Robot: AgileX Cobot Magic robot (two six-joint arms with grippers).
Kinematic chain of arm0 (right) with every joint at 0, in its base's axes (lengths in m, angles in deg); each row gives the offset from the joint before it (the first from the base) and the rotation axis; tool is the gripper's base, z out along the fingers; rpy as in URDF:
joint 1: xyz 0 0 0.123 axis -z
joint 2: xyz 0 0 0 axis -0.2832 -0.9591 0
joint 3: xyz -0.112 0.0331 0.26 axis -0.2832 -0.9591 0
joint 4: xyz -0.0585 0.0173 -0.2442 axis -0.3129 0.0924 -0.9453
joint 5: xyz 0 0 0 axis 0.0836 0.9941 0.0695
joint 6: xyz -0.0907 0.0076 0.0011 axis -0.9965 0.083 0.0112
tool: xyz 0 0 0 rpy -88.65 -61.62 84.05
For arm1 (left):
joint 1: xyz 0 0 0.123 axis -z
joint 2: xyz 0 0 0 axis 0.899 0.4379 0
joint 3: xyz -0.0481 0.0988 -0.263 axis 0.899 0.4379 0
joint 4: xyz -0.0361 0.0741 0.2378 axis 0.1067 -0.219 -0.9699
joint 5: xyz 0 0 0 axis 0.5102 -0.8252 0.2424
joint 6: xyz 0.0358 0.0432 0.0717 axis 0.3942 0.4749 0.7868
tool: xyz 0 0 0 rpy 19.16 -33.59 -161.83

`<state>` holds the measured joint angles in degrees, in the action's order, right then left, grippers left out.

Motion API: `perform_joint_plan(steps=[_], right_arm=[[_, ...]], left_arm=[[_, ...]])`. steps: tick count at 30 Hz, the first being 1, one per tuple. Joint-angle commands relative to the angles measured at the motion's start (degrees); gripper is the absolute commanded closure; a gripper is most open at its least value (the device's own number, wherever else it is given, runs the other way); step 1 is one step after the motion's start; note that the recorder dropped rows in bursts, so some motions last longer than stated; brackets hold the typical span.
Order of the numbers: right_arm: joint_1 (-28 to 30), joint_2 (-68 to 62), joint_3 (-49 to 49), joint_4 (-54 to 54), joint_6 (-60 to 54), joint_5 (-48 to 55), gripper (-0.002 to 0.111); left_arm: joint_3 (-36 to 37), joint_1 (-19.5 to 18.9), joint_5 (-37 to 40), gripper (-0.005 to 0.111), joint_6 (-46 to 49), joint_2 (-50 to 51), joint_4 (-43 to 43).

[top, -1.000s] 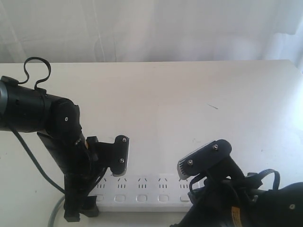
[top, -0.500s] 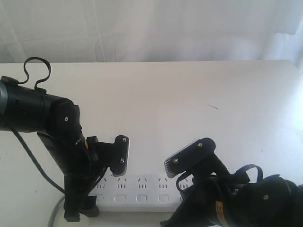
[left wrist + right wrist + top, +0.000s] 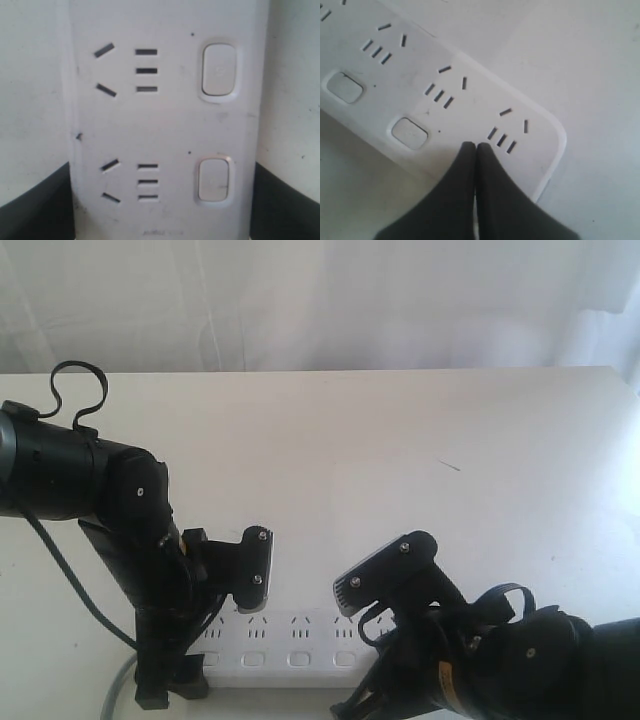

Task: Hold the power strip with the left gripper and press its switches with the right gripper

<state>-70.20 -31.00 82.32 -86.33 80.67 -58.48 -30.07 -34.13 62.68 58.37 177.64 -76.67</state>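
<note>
The white power strip [image 3: 300, 640] lies along the table's near edge, its grey cord [image 3: 118, 685] leaving at the left. In the left wrist view my left gripper [image 3: 162, 220] is shut on the power strip [image 3: 165, 125], with black fingers [image 3: 35, 200] on both long sides, and two switches [image 3: 218, 70] show. My right gripper [image 3: 476, 146] is shut, its tips together over the power strip [image 3: 470, 100] just below the last socket group. Two switches [image 3: 409, 132] lie beside the tips, and any switch under them is hidden. The right arm's finger plate [image 3: 385, 575] hangs above the strip's right end.
The strip rests on a white table [image 3: 400, 460] backed by a white curtain [image 3: 320, 300]. A small dark mark [image 3: 450, 465] sits on the table's right half. The left arm's looping cable [image 3: 75, 380] rises at the far left.
The right arm has shifted left and lower, coming over the right end of the strip. The left arm and the strip have stayed put.
</note>
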Motion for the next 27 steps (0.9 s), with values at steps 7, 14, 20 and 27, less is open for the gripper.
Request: perform_joint_plan(steps=[7,14,20,27], right_arm=[[0.18,9.86,-0.98,0.96,-0.67,-0.41,0.108],[0.18,37.11,2.47,0.39,-10.6,9.21,0.108],[0.18,44.29,3.2,-1.31,-21.71,15.25,0.108],[0.18,42.52,3.2,-0.32,-24.59,13.62,0.108]], left_arm=[[2.05,0.07,6.35,0.107,0.01,2.53,-1.81],[2.05,0.07,5.92,0.107,0.16,2.53,-1.81],[2.05,0.07,4.65,0.106,0.08,2.53,-1.81],[1.93,0.07,4.67,0.041,0.0,2.43,0.74]])
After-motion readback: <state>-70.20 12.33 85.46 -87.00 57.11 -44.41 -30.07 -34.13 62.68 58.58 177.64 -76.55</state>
